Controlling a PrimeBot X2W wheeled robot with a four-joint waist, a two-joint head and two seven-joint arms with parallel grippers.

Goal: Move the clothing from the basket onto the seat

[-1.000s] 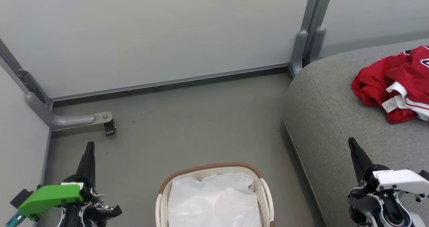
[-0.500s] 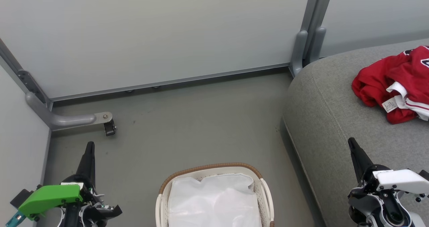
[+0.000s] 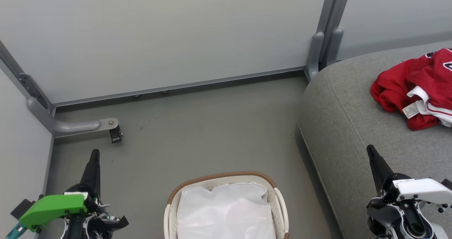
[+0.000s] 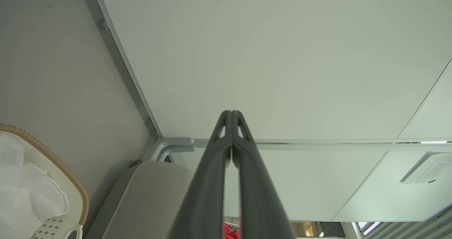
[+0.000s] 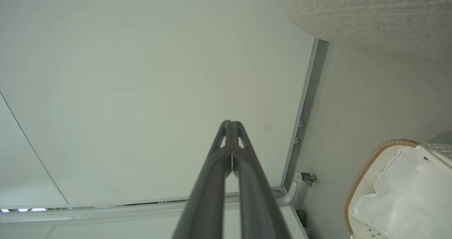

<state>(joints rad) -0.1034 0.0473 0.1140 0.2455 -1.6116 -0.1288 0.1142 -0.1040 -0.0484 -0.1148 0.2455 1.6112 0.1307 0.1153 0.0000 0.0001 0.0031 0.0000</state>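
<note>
The red clothing (image 3: 416, 85), with white trim and a small label, lies crumpled on the grey seat (image 3: 356, 126) at the right. On the floor at bottom centre stands the white basket (image 3: 220, 177) with its brown rim, holding just a white liner (image 3: 226, 210). My left gripper (image 3: 94, 153) is shut, holding nothing, to the left of the basket. My right gripper (image 3: 370, 149) is shut and empty too, over the seat's front part. The wrist views show each pair of fingers (image 4: 231, 117) (image 5: 231, 126) pressed together, with the basket rim (image 4: 53, 157) (image 5: 367, 165) off to the side.
Pale partition walls with grey metal frames close off the back and left. A grey bracket with a small caster (image 3: 114, 133) sticks out onto the floor at the left. A grey post (image 3: 319, 52) stands by the seat's back corner. Open grey floor lies between basket and wall.
</note>
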